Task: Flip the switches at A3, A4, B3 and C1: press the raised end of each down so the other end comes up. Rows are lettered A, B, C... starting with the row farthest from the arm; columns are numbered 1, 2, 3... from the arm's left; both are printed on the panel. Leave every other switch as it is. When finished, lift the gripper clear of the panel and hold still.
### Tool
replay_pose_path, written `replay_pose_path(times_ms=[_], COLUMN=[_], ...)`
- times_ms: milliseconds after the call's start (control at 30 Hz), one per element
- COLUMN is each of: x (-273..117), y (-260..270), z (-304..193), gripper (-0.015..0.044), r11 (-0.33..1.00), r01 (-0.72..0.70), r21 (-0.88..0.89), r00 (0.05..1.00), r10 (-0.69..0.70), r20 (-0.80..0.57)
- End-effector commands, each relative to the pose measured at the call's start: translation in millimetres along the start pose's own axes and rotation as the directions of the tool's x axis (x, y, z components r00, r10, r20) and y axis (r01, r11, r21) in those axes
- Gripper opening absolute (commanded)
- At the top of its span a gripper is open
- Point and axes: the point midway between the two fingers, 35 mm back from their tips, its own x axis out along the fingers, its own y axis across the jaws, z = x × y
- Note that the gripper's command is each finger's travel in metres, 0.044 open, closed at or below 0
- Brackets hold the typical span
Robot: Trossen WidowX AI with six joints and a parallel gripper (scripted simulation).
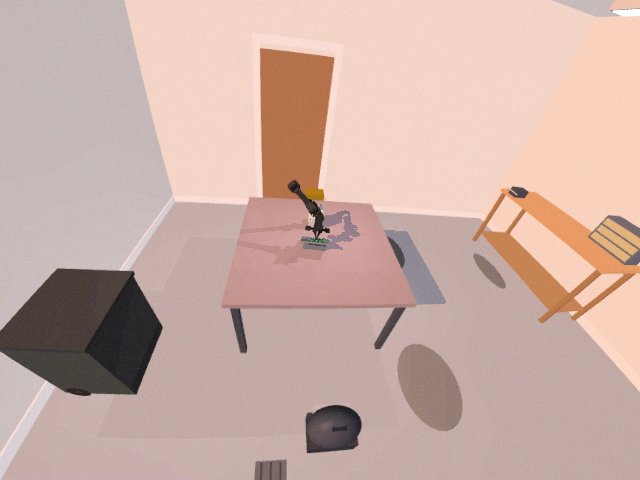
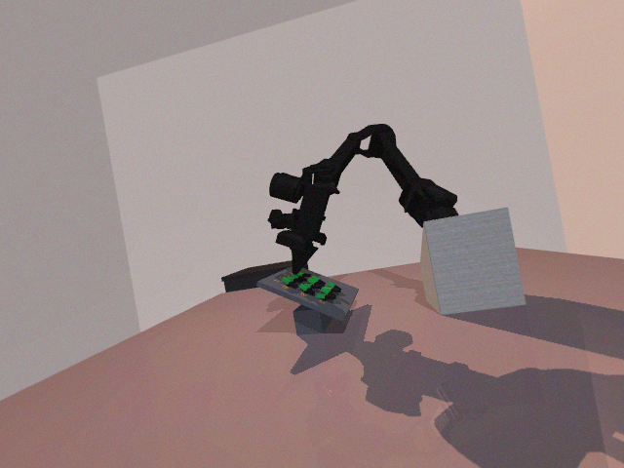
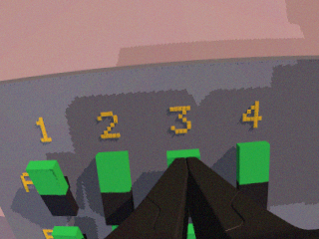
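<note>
The grey switch panel [image 1: 314,247] [image 2: 347,302] [image 3: 30,102] is tilted on a dark block. My gripper [image 1: 316,238] [image 2: 296,271] [image 3: 185,167] is shut and empty, its tips at switch A3 [image 3: 183,153]. The fingers hide most of A3 and much of row B; contact is unclear. In the wrist view, A4 [image 3: 253,163] and A2 [image 3: 114,171] show large green far halves with black near halves. A1 [image 3: 47,177] shows a lighter green top and a darker green side. B1 [image 3: 67,232] is cut off by the lower edge. B3 is mostly hidden and C1 is outside the wrist view.
The panel stands on a pink table [image 1: 315,284] [image 2: 201,393]. A large pale grey block [image 2: 473,261] stands near the arm's base. My arm's shadow falls across the table and part of the panel.
</note>
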Motion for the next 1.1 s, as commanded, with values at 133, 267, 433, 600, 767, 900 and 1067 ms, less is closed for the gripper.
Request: replay_pose_path(times_ms=[133,267,433,600,767,900,1067], x=[2,2,-32,-63,-63,-62,-40], y=[1,1,3,1,-19,-30,-29], z=[-2,-2,-1,-5,-16,-23,-23], gripper=[0.0000,0.0000,0.0000,0.0000,0.0000,0.0000,0.0000], r11=[1.000,1.000,1.000,1.000,1.000,1.000,1.000], r01=[-0.003,-0.003,-0.010,-0.006,-0.005,-0.004,-0.006], r21=[-0.010,-0.010,-0.007,-0.010,-0.012,-0.012,-0.012], r00=[1.000,1.000,1.000,1.000,1.000,1.000,0.999], r10=[0.002,0.002,0.011,0.006,0.006,0.004,0.006], r20=[-0.005,-0.005,0.007,0.018,0.017,0.017,0.033])
